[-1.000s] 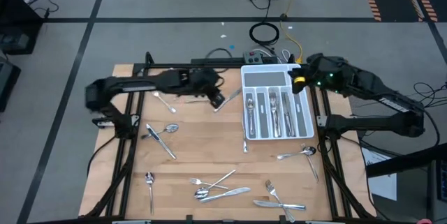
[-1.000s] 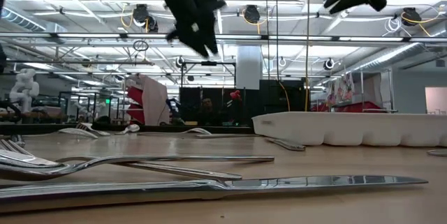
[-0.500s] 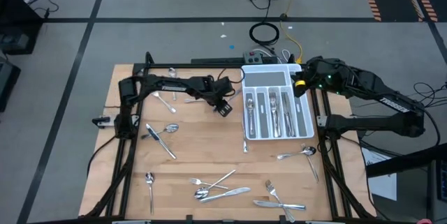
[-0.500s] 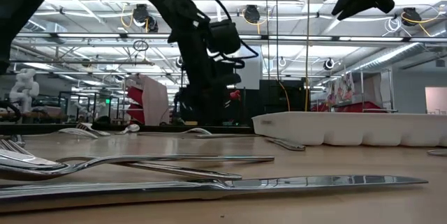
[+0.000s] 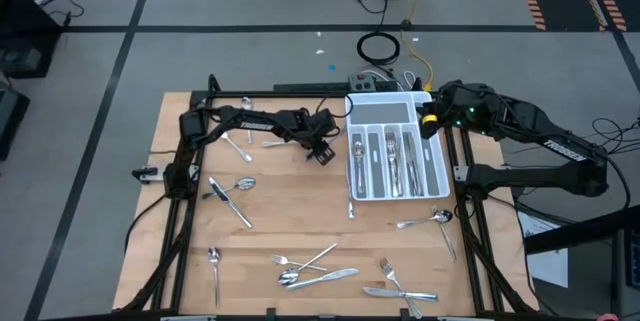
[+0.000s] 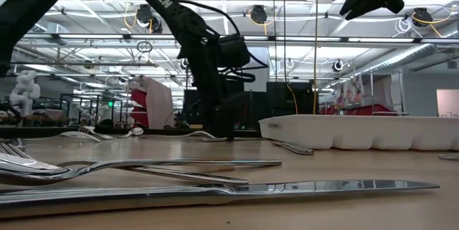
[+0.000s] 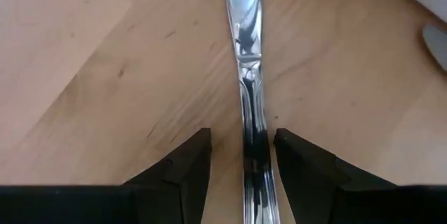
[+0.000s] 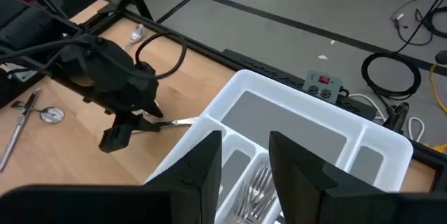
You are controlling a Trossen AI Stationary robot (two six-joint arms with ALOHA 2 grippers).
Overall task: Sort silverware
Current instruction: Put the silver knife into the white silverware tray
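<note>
Surface: wooden table [image 5: 290,226], with a white tray [image 5: 395,109] at its far right corner and a large hall behind.
Silverware: loose pieces [image 5: 318,273] lie along the near edge and left side; a spoon, forks and knives already lie in three of the tray's slots.
Left gripper [image 7: 241,155]: down at the table just left of the tray, fingers [image 7: 183,165] apart and straddling a knife [image 7: 246,63] without touching it.
Right gripper [image 8: 244,155]: hangs above the tray's far end, fingers partly apart, holding nothing.
Risk: the knife lies flat on the wood, so closing fingers may skate over it or pinch only an edge.
Second risk: a grip near one end could let it swing or drop short of the tray.
Third risk: the tray wall is close, and a low carry could strike it.
</note>
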